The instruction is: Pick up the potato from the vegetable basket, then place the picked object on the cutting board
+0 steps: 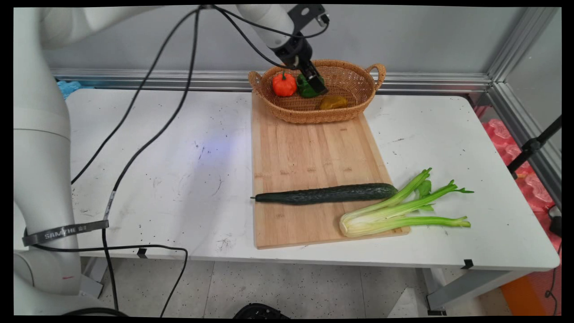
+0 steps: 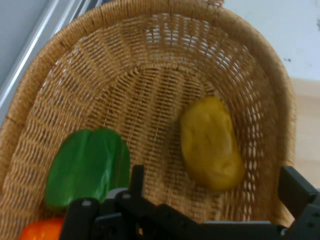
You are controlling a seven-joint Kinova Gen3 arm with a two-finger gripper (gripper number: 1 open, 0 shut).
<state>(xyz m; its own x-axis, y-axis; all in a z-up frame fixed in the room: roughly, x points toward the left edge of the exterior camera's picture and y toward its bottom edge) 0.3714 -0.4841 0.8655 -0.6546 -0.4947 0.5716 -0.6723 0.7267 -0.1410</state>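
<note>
Three vegetables are seen in the wicker basket (image 1: 354,78) beneath the gripper (image 2: 215,200): green pepper (image 2: 87,167) alongside, yellow potato (image 2: 210,145) ahead, orange pepper (image 1: 284,84) behind. Its fingers are spread, nothing held.

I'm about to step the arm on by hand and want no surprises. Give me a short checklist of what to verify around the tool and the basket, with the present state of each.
1. Tool is above the wicker basket: ok, it is not low within the rim.
2. Tool is open: ok, the hand view shows its fingers spread wide.
3. Nothing held: ok, the gap between the fingers is empty.
4. Green pepper clear of the tool: cannot tell, it lies right beside one finger.
5. Yellow pepper clear of the tool: ok, it lies apart, ahead of the fingers.
6. Orange pepper clear: ok, it lies beyond the green one.
</note>
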